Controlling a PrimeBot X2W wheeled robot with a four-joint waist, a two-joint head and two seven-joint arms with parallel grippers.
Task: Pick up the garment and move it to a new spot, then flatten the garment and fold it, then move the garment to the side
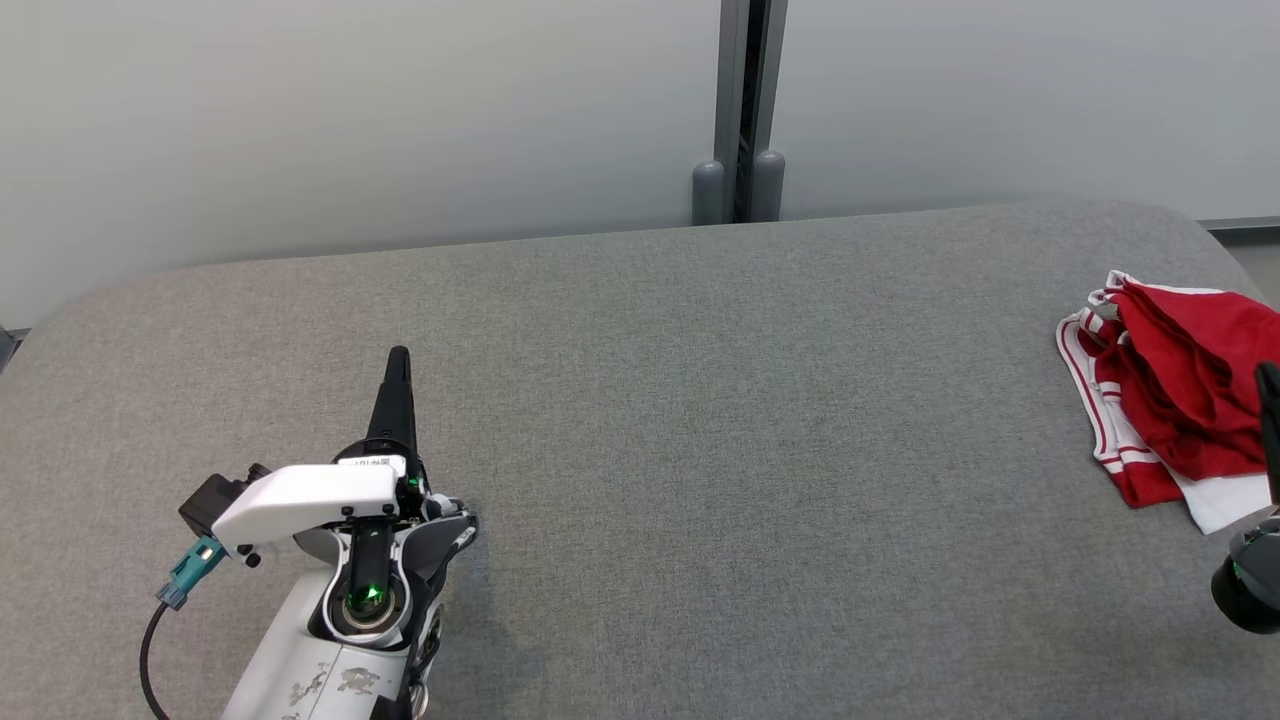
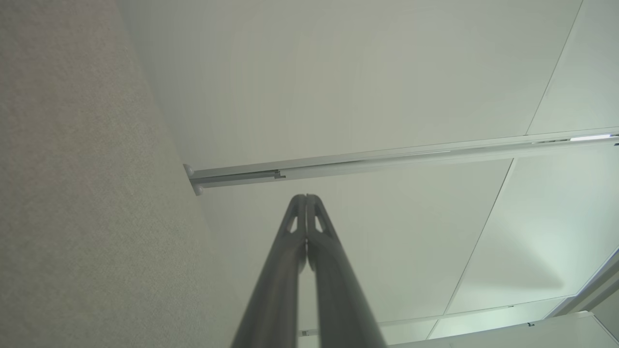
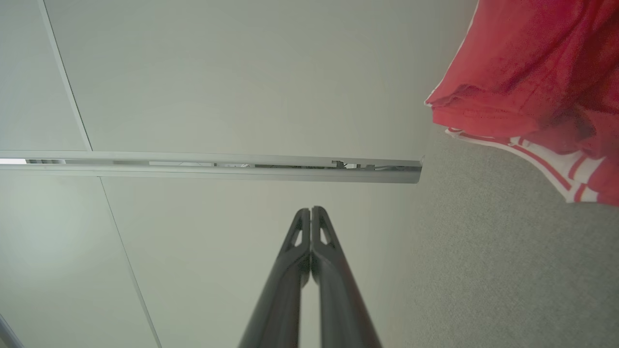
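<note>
Garment (image 1: 1185, 385): red cloth with white striped trim, bunched in loose, uneven layers on the grey table (image 1: 700, 420). It lies close beside my right gripper (image 1: 1269, 385), a little ahead of the tips and off to one side, and well apart from my left gripper (image 1: 398, 362).
Right hand: fingers pressed together with nothing between them. My right wrist view shows the tips (image 3: 311, 210) apart from the cloth (image 3: 527, 72), with the pale wall showing between.
Left hand: fingers (image 2: 306, 198) together and empty, pointing along bare table toward the pale wall (image 1: 350, 120).
Stage: the scene fits two readings. The garment may be a heap waiting to be lifted and carried to a fresh spot, or a piece already set down at the side after folding. The slack layers lean me toward the heap, but I cannot settle it.
Care for my right hand: with the cloth this near, I judge that any travel should rise clear before it goes sideways, so the closed tips do not snag the striped hem and drag the pile.
Care for a grasp: if one is wanted, the fingers must part before they reach the cloth. They should then close on a thick fold rather than a single edge.
Handling: thin and limp by the look of it. I expect it to drape, and its layers to slide over one another.
</note>
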